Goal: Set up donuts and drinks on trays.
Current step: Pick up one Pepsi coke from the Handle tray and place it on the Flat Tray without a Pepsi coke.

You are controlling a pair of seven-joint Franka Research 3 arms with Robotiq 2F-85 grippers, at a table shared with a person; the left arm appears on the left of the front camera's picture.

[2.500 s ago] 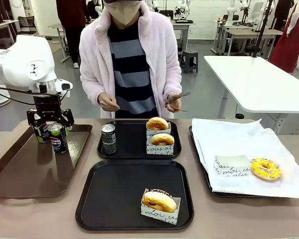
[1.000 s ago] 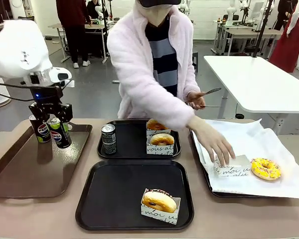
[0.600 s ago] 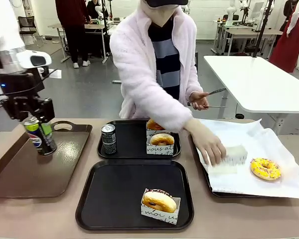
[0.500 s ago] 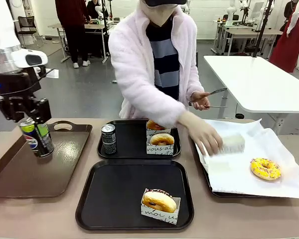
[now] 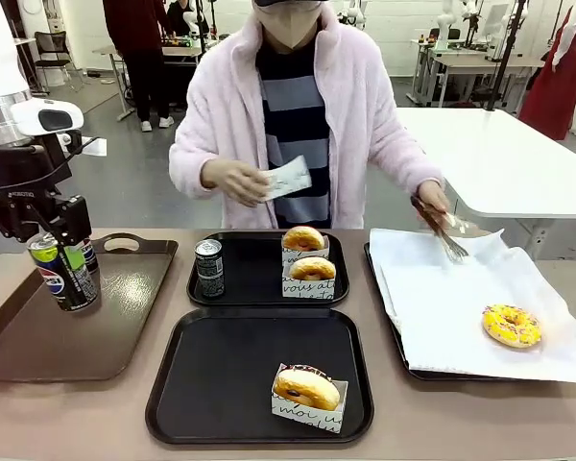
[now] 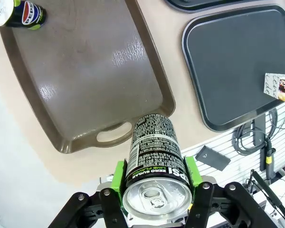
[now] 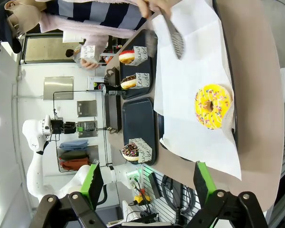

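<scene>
Tabletop (image 5: 77,413): far tray (image 5: 259,283) with can (image 5: 208,268), two donuts (image 5: 313,268); near tray (image 5: 221,375), one donut (image 5: 306,387).

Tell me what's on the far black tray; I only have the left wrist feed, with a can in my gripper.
Observer: The far tray holds one can at its left and, at its right, a back donut and a front donut, both sleeved.
Operator: And the near tray? My view cuts off one side.
Observer: Its only donut sits front right; no drink there, so your held can might suit it.
Operator: What is the person doing?
Observer: One hand holds up a flat paper sleeve; the other hand holds tongs above the white paper.
</scene>
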